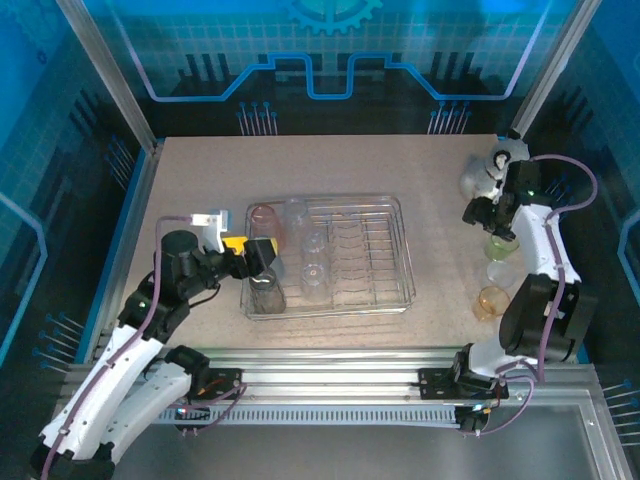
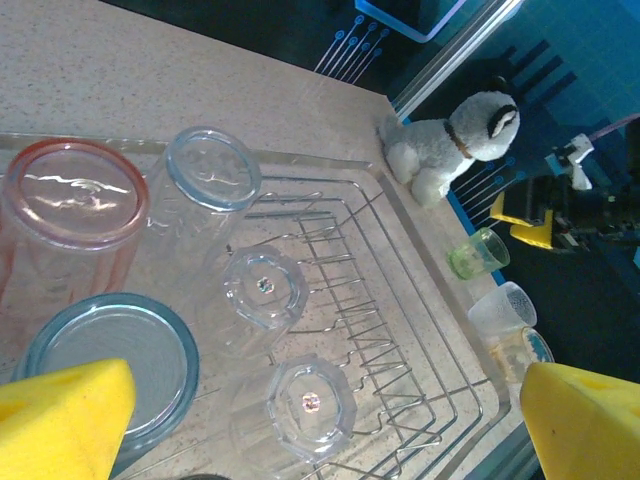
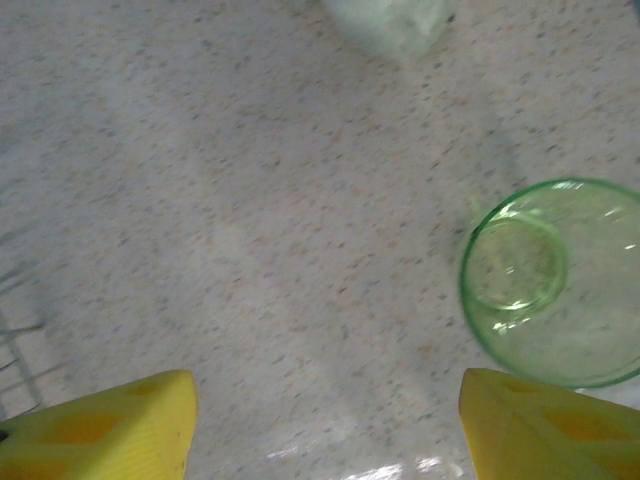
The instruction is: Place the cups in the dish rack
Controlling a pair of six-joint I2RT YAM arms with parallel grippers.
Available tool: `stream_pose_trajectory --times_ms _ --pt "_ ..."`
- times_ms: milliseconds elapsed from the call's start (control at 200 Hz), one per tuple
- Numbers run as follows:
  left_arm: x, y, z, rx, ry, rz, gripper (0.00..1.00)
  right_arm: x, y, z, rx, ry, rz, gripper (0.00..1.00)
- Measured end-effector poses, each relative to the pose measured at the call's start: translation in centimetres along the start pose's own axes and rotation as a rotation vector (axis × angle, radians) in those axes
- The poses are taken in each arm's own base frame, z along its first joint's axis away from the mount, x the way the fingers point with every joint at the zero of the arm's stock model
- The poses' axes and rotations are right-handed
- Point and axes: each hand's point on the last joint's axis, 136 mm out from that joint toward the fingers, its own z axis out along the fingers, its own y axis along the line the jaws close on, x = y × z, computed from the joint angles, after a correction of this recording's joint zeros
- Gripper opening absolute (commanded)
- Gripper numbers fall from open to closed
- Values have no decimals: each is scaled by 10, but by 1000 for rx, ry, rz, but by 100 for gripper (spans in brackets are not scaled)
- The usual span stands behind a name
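Right wrist view is showing the right gripper (image 3: 325, 430) hanging low over the speckled beige tabletop (image 3: 250, 200), its yellow jaws standing apart with nothing but bare surface between them. The green translucent plastic cup (image 3: 550, 280) is sitting just ahead of the finger at the picture's right rather than in the gap, so the approach is looking off-centre. To make this pick well, the arm is needing a sideways shift until the rim is lying between the jaws, or one finger is over the mouth and one outside the wall. Only then is a descent and a soft squeeze making sense, since thin plastic is likely to flex or skid out.

That cup is standing upright on its base, mouth facing up toward the camera and long axis running vertical, with the smaller base ring showing through. From above, it is sitting near the tabletop's right edge, close to the gripper. A clear plastic cup (image 1: 500, 272) and an amber plastic cup (image 1: 492, 300) are lining up nearer the arm's base, and a white-grey plush toy (image 1: 495, 165) is sitting behind. All are well apart from the silver wire dish rack (image 1: 375, 255) in the middle. The red-pink plastic cup (image 2: 70, 200) and its neighbours in the rack are resting bottom up, so this one is probably wanting a flip on the way.

The left gripper (image 2: 325, 420) is hovering over the rack's left end, jaws spread wide and holding nothing.
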Motion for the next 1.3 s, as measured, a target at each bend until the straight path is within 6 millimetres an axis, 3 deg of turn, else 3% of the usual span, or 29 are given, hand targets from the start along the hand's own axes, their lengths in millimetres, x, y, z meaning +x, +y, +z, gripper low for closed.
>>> stream_pose_trajectory --times_ms 180,350,495,741,1091,1266,1301 --pt "0 -3 15 28 34 -5 99 -9 -12 23 84 42 -26 61" --pt "3 -7 35 66 99 -19 99 -4 -26 40 167 104 -59 53" --pt "5 -14 46 100 149 -18 99 3 -38 44 227 142 -86 46" --pt "0 -27 48 155 147 15 99 7 -48 43 285 173 -127 30" --pt "-1 -32 46 172 146 21 99 14 -51 59 294 225 -143 19" --pt "-1 -32 45 173 143 29 99 14 -51 59 294 229 -152 0" --pt "-1 -32 45 173 144 29 100 15 -51 59 294 231 -151 0"
